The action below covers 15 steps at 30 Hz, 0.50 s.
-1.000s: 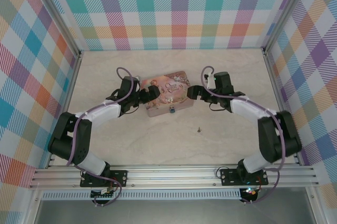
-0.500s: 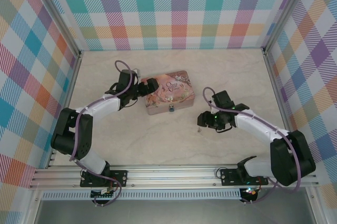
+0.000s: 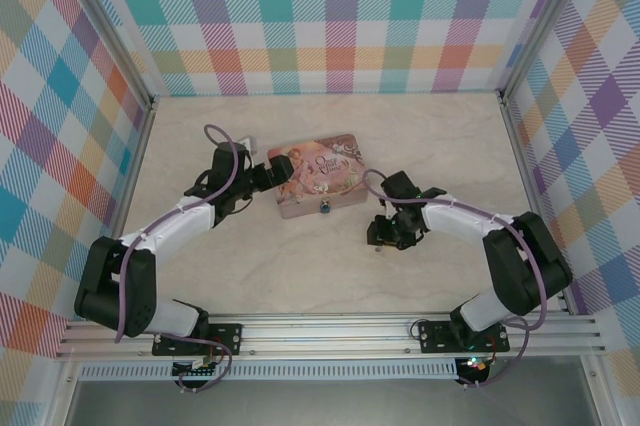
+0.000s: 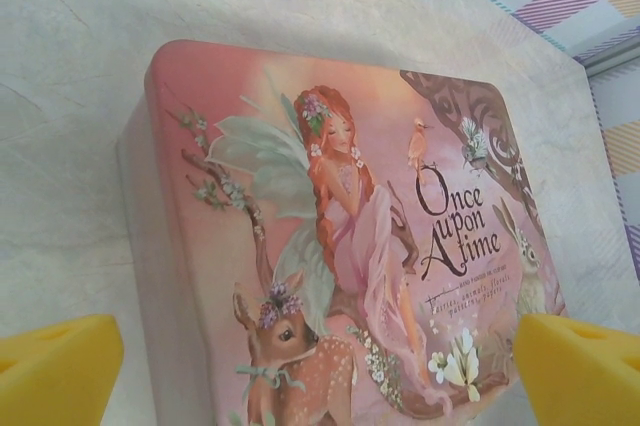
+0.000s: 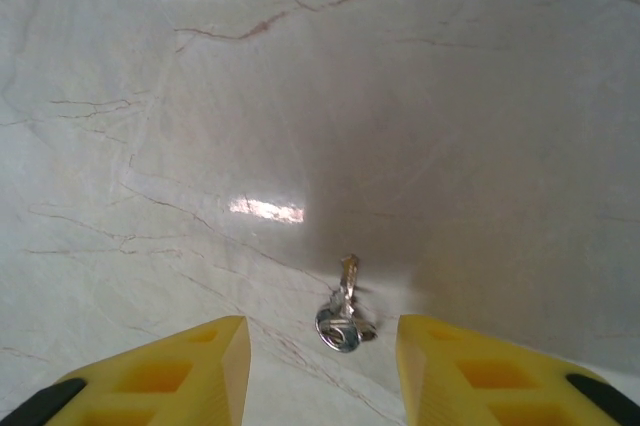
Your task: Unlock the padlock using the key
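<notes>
Right gripper (image 5: 320, 351): come over from the tin (image 3: 318, 178), you are narrowing it astride the key (image 5: 342, 312), not yet gripping. Left gripper (image 4: 318, 368): gaping wide at the tin.

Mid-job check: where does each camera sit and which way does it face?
Top external: above and behind the bases, looking down on table, left arm, right arm, pink tin.
Left wrist: faces the tin's lid; left claw's yellow fingertips at bottom corners.
Right wrist: looks down at the key between right claw's fingertips.
Top external and left wrist share the tin.
</notes>
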Available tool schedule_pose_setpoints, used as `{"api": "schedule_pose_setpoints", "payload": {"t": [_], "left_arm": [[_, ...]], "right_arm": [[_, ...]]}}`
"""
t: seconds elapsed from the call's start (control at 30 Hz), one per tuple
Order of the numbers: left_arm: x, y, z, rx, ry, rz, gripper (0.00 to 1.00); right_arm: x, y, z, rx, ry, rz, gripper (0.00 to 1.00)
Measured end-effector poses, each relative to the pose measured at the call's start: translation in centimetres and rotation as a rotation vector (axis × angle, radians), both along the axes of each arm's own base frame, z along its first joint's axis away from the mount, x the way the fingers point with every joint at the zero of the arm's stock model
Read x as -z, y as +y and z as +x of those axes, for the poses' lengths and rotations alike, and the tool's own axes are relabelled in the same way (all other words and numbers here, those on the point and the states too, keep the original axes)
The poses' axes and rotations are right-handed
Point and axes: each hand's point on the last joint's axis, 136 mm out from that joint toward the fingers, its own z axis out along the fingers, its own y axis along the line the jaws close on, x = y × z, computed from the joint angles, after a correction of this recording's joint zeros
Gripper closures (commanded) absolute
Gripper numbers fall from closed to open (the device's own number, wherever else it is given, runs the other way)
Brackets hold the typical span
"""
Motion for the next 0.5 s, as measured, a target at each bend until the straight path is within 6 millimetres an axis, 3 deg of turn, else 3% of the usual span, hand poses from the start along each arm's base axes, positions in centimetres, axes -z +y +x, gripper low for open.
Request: {"api": "schedule_pose_setpoints", "payload": {"t": [0.5], "left_arm": [[0.17,0.38,-0.51,-0.01,0.01,0.011,0.0]], "right_arm": [[1.08,0.08,-0.78,-0.03,0.036,-0.062,0.74]]}}
